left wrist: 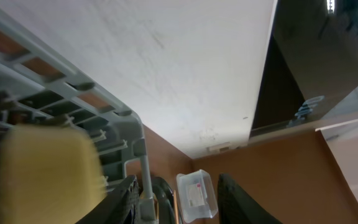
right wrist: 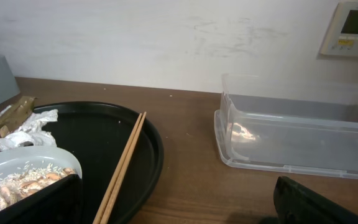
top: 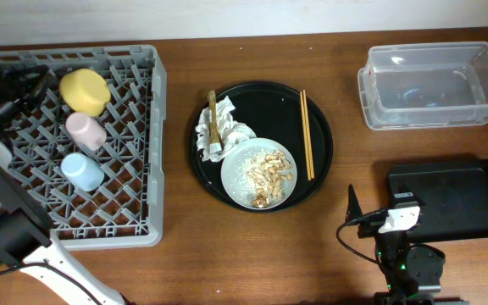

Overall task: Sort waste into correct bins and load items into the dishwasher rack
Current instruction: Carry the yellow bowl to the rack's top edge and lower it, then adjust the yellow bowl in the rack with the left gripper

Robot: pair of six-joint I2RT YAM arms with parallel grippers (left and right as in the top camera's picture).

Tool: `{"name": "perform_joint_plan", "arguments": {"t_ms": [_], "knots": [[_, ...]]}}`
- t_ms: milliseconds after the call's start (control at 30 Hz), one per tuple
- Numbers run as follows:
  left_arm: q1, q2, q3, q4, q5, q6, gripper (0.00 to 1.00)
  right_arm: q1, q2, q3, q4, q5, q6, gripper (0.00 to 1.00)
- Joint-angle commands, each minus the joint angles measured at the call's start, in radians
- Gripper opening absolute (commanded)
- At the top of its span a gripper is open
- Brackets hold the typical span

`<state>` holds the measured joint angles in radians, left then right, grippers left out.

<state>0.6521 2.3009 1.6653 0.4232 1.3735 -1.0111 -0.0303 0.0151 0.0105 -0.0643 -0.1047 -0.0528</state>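
Large square grey plastic dishwasher rack (top: 155,152) at table left holds three items in a column among its pegs: yellow bowl (top: 85,91), small pink cup (top: 84,130) and small light-blue cup (top: 81,171). All three are judged loaded. Left gripper (left wrist: 176,183) stands over the rack's far end just beside the yellow bowl, its fingers parted with nothing between them. In its wrist view the bowl is a blur left of the fingers, outside the gap. Large round black tray (top: 265,106) at centre carries the outstanding work. On it, the pale grey-blue round plate (top: 234,180) bears beige-brown food bits (top: 269,174). A crumpled white paper napkin (top: 219,135) with golden-brown wrapper scraps lies against the plate's far-left rim. The pair of thin brown wooden chopsticks (top: 307,135) lies along the tray's right side, apart from the plate. Clear plastic rectangular tub (top: 430,121) and matte black rectangular container (top: 456,199) sit at table right, judged placed within the right arm's reach; nothing is seen in either. Right gripper (right wrist: 178,186) hovers well above the table near the table's front edge, beside the black container, wide open and empty, facing the tray. The chopsticks lie just ahead, left of its centre line, and the plate lies by its left finger.
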Motion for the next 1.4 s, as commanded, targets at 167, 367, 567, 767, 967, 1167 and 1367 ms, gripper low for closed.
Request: {"name": "perform_joint_plan", "arguments": {"t_ms": [167,367,567,767,967,1167,1367], "knots": [[0.079,0.016,0.001,0.041,0.048,-0.010,0.33,-0.003,-0.006,-0.005,-0.007,0.005,0.001,0.98],[-0.016,0.016,0.001,0.290,0.101,-0.130,0.01,-0.003,-0.006,-0.005,-0.007,0.005,0.001,0.99],[-0.175,0.016,0.002,0.415,0.104,-0.142,0.01,-0.003,-0.006,-0.005,-0.007,0.005,0.001,0.98],[-0.219,0.016,0.019,0.580,0.082,-0.126,0.32,-0.003,-0.006,-0.005,-0.007,0.005,0.001,0.98],[-0.209,0.016,0.020,0.595,-0.062,-0.165,0.99,-0.003,-0.006,-0.005,-0.007,0.005,0.001,0.98],[-0.214,0.016,0.147,0.623,0.009,-0.163,0.99,-0.003,-0.006,-0.005,-0.007,0.005,0.001,0.98],[-0.214,0.016,0.354,0.575,0.033,-0.167,0.99,-0.003,-0.006,-0.005,-0.007,0.005,0.001,0.98]]}}
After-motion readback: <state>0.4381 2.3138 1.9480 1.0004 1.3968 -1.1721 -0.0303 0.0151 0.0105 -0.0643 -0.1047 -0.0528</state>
